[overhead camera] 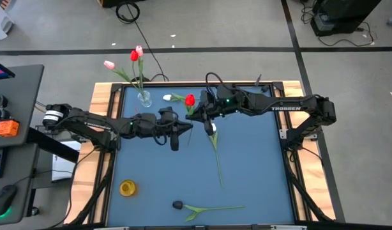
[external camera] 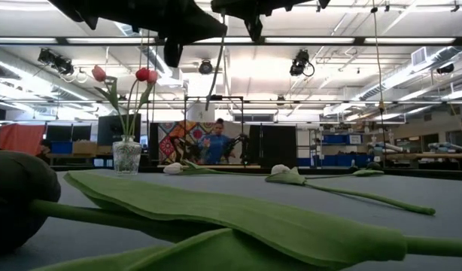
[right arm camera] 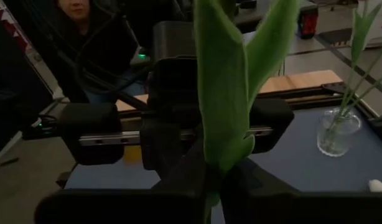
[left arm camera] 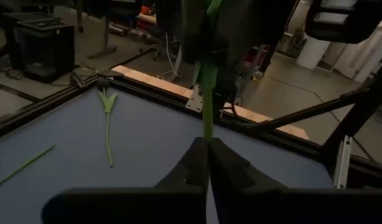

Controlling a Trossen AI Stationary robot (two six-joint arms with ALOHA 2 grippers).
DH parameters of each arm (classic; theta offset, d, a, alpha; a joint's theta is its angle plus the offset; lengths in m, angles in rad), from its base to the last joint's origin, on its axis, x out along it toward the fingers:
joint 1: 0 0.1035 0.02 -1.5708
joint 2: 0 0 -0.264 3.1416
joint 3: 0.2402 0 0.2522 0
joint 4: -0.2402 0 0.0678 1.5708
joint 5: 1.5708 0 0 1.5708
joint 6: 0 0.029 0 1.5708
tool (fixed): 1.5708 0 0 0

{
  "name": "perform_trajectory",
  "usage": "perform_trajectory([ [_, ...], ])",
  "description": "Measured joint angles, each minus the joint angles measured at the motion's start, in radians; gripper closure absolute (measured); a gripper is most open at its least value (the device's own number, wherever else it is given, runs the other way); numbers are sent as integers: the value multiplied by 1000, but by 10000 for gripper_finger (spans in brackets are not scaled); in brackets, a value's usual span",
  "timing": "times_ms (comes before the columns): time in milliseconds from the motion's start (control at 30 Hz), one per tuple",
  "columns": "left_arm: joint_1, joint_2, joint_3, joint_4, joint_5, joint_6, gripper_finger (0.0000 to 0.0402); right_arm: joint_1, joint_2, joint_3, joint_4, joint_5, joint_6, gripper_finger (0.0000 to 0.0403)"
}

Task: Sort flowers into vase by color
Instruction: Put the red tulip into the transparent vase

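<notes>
two grippers meet mid-table in the high view: the left gripper (overhead camera: 175,135) and right gripper (overhead camera: 202,115) with a red tulip (overhead camera: 189,100). the vase (overhead camera: 144,98) sits near the far edge. each wrist view shows fingers pinched shut on a green stem (left arm camera: 207,106).
</notes>
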Motion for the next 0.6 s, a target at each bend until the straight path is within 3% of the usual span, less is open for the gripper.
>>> perform_trajectory([
  [133, 0, -4, 0, -2, -4, 46, 397, 5, -1, 0, -6, 10, 3, 339],
  [433, 10, -100, 0, 13, -81, 114, 400, -16, -29, 1, -8, 17, 71, 212],
  [600, 12, -107, 0, 24, -81, 115, 400, -16, -29, 1, 15, 10, 69, 204],
])
